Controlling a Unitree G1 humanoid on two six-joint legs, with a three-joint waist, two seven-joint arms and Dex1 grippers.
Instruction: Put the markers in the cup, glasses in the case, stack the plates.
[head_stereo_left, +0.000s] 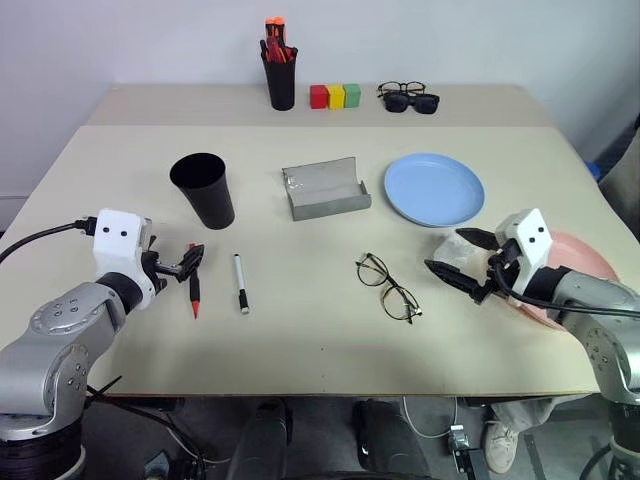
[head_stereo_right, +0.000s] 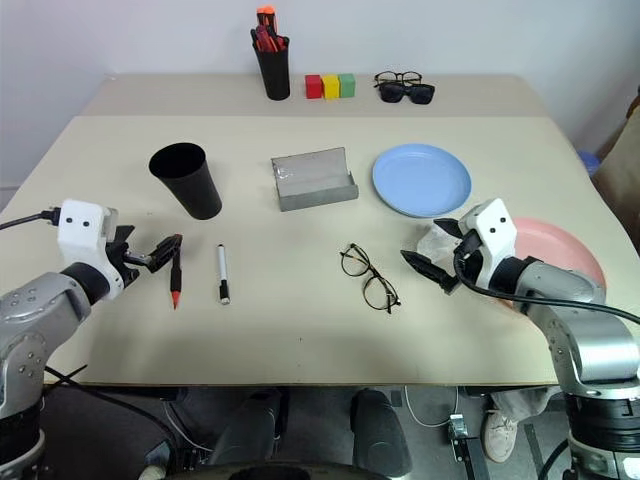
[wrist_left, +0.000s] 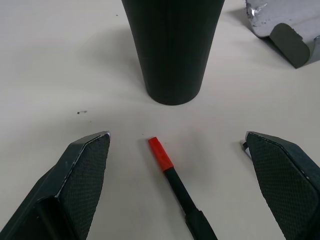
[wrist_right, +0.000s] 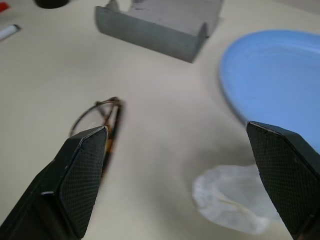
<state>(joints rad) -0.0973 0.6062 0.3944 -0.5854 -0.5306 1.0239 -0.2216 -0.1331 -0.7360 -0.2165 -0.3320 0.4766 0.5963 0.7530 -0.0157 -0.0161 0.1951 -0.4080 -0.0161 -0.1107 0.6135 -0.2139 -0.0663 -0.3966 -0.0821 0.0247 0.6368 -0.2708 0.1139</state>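
Left eye view, inspection of the bench (head_stereo_left: 300, 330): the left claw (head_stereo_left: 190, 262) hangs at about 9 o'clock of the bench, jaws spread wide and grasping nothing. The red marker (head_stereo_left: 194, 290) lies directly under its tips, and the left wrist view shows that marker's red end (wrist_left: 160, 152) on the surface between the two fingers (wrist_left: 85, 165), not touched by either. The white marker (head_stereo_left: 240, 283) lies just beside the red one, toward the centre, roughly parallel to it. The black cup (head_stereo_left: 205, 189) stands upright at 12 o'clock of the red marker, near it but apart.

The right claw (head_stereo_left: 462, 262) hangs at about 3 o'clock of the bench, jaws likewise released and empty. The wire-framed glasses (head_stereo_left: 386, 287) lie flat near the bench centre, at 9 o'clock of this claw and clear of it. The grey case (head_stereo_left: 326, 188) sits open at 12 o'clock of the glasses. The light blue plate (head_stereo_left: 434, 189) lies at 3 o'clock of the case. The pink plate (head_stereo_left: 585, 262) lies at the right edge, partly hidden behind the right arm; the two plates are apart, not stacked. A crumpled white scrap (wrist_right: 235, 197) lies on the surface beneath the right claw, beside the blue plate.
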